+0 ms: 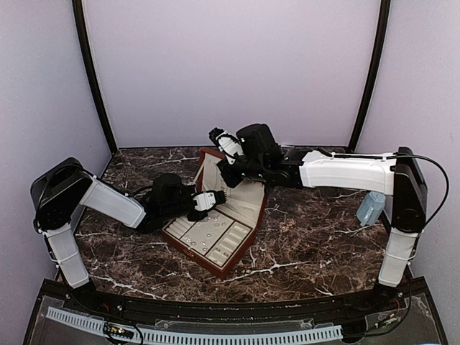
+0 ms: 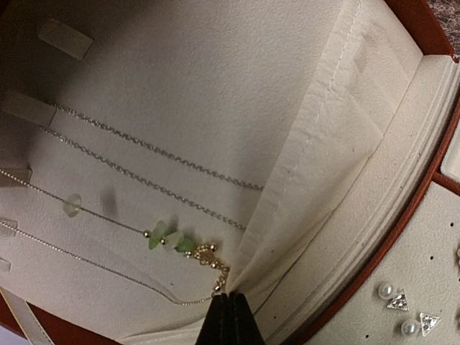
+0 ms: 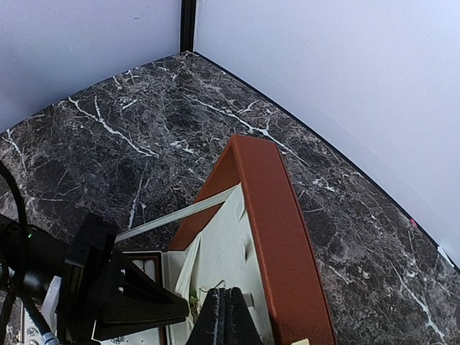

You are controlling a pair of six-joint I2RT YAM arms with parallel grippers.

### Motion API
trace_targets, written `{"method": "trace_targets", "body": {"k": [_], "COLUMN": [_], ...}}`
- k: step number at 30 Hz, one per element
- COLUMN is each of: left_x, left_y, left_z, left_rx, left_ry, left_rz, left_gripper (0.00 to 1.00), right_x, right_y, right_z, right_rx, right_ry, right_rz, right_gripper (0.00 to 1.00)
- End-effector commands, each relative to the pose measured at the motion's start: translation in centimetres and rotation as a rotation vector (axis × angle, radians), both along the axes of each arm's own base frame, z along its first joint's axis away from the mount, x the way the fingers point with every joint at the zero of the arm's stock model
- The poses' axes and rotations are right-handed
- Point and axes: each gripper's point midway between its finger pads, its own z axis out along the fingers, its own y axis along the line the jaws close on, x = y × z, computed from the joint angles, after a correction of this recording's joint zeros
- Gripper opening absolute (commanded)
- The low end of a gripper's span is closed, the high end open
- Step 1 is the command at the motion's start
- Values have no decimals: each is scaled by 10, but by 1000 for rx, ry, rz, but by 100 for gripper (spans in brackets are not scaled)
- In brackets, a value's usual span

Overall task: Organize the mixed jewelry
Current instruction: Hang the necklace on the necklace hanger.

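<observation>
Mixed jewelry (image 2: 394,300): your left gripper (image 2: 226,316), clenched on the beaded necklace (image 2: 172,241) at the lid pocket's (image 2: 309,144) edge, likely tucks it in; right gripper (image 3: 226,320), clenched, may brace the lid (image 3: 280,237).

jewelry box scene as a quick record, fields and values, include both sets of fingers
box: reddish-brown box, open, on the marble table
lid: lid raised, cream lining facing the arms
on lining: silver chains and a green-beaded necklace lying across it
tray: cream tray with pearl and triangle studs
left fingers: left fingers shut, tips at the necklace's gold clasp end; cannot tell if it is pinched
right fingers: right fingers shut, by the lid's inner side, nothing visibly held
</observation>
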Motion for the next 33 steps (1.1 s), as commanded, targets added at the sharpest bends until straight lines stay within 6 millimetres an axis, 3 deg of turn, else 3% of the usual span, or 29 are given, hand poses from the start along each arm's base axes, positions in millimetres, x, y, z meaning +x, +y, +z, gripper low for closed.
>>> {"method": "trace_targets", "body": {"k": [1,33], "left_x": [-15,-16], "left_y": [2,3], "left_z": [-9,-11], "left_rx": [28,38], "left_ry": [37,28], "left_rz": [-25,-22], "left_gripper": [0,0], "right_x": [6,17], "right_y": [3,0], "right_z": [15,10], "right_rx": [10,-88], "right_ry": [-45,-98], "right_rz": [-39,-155], "right_gripper": [0,0]}}
